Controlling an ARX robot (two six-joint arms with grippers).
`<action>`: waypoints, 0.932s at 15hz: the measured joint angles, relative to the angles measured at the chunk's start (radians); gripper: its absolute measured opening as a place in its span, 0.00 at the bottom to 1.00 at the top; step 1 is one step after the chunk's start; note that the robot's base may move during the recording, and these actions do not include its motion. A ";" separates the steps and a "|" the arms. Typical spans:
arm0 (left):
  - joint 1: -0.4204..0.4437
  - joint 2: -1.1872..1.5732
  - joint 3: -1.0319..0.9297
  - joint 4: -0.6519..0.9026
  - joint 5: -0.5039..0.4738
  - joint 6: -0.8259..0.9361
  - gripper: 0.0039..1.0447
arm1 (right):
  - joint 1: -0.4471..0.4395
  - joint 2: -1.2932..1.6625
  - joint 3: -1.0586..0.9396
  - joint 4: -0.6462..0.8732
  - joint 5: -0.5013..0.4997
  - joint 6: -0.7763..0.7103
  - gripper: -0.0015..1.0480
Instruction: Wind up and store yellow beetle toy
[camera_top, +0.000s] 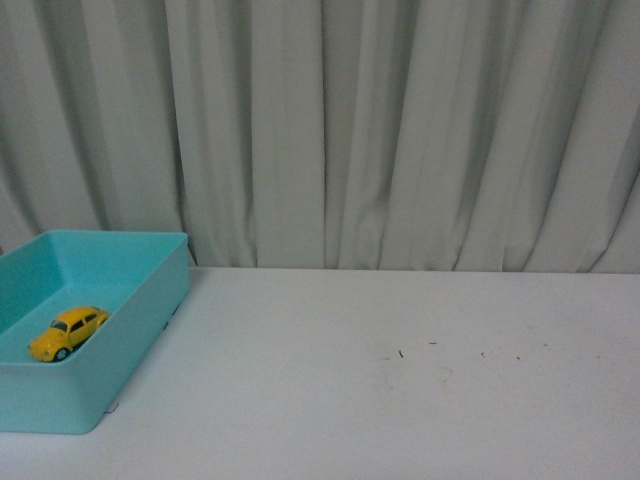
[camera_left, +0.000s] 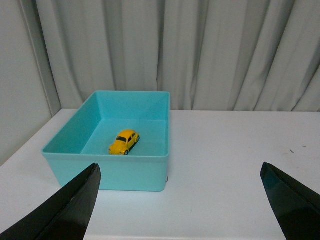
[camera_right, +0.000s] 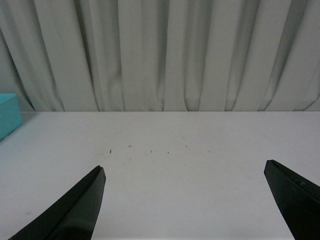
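Yellow beetle toy sits in the teal bin; both tools spread wide and empty.

Front view: the yellow beetle toy (camera_top: 68, 332) rests on the floor of the teal bin (camera_top: 150, 300) on the counter (camera_top: 400, 380); no tool shows. Left wrist view: the left tool (camera_left: 182, 200) is wide open, holding nothing, with the toy ahead of it and apart, inside the bin. Right wrist view: the right tool (camera_right: 185, 200) is equally open and empty over bare counter, only a bin corner off to one side. The toy looks stored; judged from here, keep the tools clear of the bin walls.
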 joint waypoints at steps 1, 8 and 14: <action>0.000 0.000 0.000 -0.005 0.001 0.000 0.94 | 0.000 0.000 0.000 -0.003 0.000 0.000 0.94; 0.000 0.000 0.000 -0.005 0.001 0.000 0.94 | 0.000 0.001 0.000 -0.006 0.000 0.000 0.94; 0.000 0.000 0.000 -0.008 0.000 0.000 0.94 | 0.000 0.001 0.000 -0.007 0.001 0.000 0.94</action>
